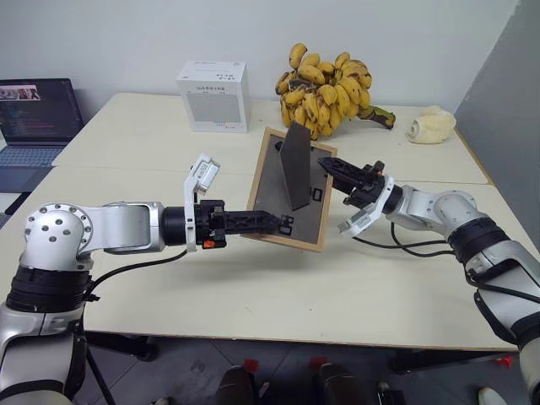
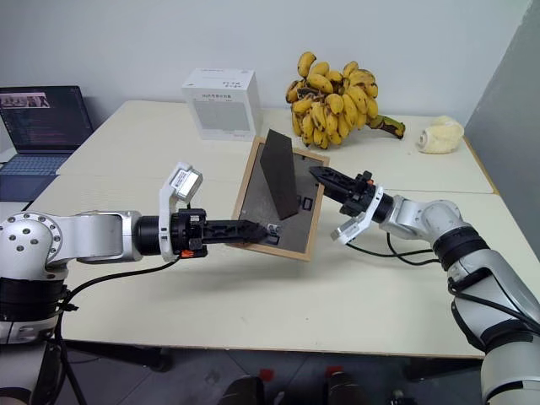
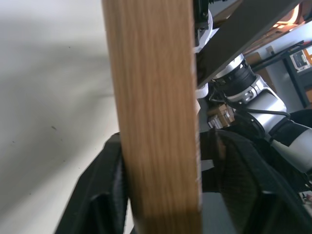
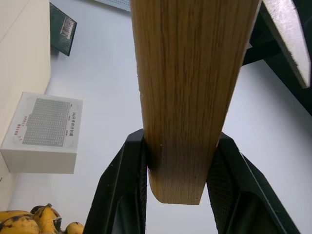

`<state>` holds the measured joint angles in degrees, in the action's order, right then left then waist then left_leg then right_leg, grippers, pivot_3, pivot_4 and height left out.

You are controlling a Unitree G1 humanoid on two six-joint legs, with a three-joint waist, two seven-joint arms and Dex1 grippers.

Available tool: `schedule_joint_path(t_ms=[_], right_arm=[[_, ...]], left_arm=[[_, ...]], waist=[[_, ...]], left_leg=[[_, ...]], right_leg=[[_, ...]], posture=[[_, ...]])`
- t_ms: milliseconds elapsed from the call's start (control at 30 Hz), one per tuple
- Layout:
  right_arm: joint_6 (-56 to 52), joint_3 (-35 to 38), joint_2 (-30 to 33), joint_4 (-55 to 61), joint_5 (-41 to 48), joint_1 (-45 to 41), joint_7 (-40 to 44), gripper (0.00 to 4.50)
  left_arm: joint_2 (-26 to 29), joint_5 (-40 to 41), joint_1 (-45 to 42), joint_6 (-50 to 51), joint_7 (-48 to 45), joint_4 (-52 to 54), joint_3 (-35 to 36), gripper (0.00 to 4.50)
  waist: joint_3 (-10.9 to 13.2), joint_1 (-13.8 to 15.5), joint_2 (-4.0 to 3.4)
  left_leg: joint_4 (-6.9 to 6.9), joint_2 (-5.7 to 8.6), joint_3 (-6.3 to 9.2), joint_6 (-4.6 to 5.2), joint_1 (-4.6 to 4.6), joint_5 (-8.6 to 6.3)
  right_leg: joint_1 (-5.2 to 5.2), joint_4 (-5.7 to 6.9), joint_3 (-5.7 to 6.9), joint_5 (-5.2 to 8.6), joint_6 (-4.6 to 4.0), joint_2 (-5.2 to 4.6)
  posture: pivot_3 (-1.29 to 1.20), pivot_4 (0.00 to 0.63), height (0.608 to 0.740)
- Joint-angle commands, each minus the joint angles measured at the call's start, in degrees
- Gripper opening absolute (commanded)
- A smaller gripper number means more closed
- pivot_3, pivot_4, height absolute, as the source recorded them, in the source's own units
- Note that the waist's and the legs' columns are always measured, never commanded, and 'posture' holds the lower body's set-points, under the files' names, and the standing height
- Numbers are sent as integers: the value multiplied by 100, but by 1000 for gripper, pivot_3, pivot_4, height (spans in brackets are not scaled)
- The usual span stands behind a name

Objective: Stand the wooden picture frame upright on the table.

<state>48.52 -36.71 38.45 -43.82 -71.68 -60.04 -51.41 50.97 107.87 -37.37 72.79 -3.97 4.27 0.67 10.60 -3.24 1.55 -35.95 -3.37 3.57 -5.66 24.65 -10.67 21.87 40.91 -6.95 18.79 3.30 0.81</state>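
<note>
Nearest, across the large cream-beige rectangular tabletop [image 1: 253, 287]: left hand [image 1: 283, 224] reaching in level from the left, black fingers either side of the lower wooden edge of the small light-wood picture frame [image 1: 291, 187]. From the left wrist view, one finger against the wood, the other standing clear with a gap, so loosened rather than clamped. Just beyond, frame held up off the tabletop, tilted, dark grey back panel toward the camera, stand leg [image 1: 295, 167] swung out from the back. At the frame's right edge, right hand [image 1: 333, 171] coming in from the right, fingers pressed on both faces of the wood in the right wrist view: clamped on the frame. Farther back, well apart: white rectangular box [image 1: 213, 95], big bunch of yellow bananas [image 1: 329, 89], pale cream lumpy object [image 1: 431, 126], open dark laptop [image 1: 34, 118] at far left.

Step in hand, by judgement: mid-handover, weight passing to the right hand, stand already open. Next move likely calling for lowering the bottom edge and the stand's foot onto the tabletop together, then a gentle release; risk of tipping if let go early.
</note>
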Motion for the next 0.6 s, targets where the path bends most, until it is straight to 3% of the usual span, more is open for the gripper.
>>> schedule_joint_path(t_ms=[33,167,300,500,600], right_arm=[[63,97,43,156,211,-153,-32,1438],[211,55,-41,-91,320,-208,126,1438],[512,86,-237,-638,672,-290,589,1438],[1070,420,-717,-1842,1861,-449,2077,1438],[1608,868,-1118,-2428,3209,-397,3832,1438]], left_arm=[[35,-870,-13,-463,-650,523,545,2897],[146,-2595,621,-1748,-2074,1498,1308,2897],[139,-3323,1512,-2431,-2716,2282,2074,2897],[-202,-4036,3377,-2966,-2920,3524,2821,2897],[-452,-4305,4197,-3150,-2749,3923,3133,2897]], waist=[[0,-1,0],[0,-15,-1],[0,-46,0],[1,-114,1],[3,-126,5]], left_leg=[[0,0,0,0,0,0],[4,-1,-4,0,0,0],[7,-7,-8,0,0,0],[5,-7,-8,1,-4,-1],[4,-9,-2,1,-7,-1]], right_leg=[[0,0,0,0,0,0],[1,-2,-1,2,-3,1],[3,-4,-1,4,-8,2],[-7,-5,-2,5,-9,0],[-13,-5,4,5,-10,0]], posture=[[0,150,740],[0,150,740],[0,150,740],[0,150,740],[0,150,740]])
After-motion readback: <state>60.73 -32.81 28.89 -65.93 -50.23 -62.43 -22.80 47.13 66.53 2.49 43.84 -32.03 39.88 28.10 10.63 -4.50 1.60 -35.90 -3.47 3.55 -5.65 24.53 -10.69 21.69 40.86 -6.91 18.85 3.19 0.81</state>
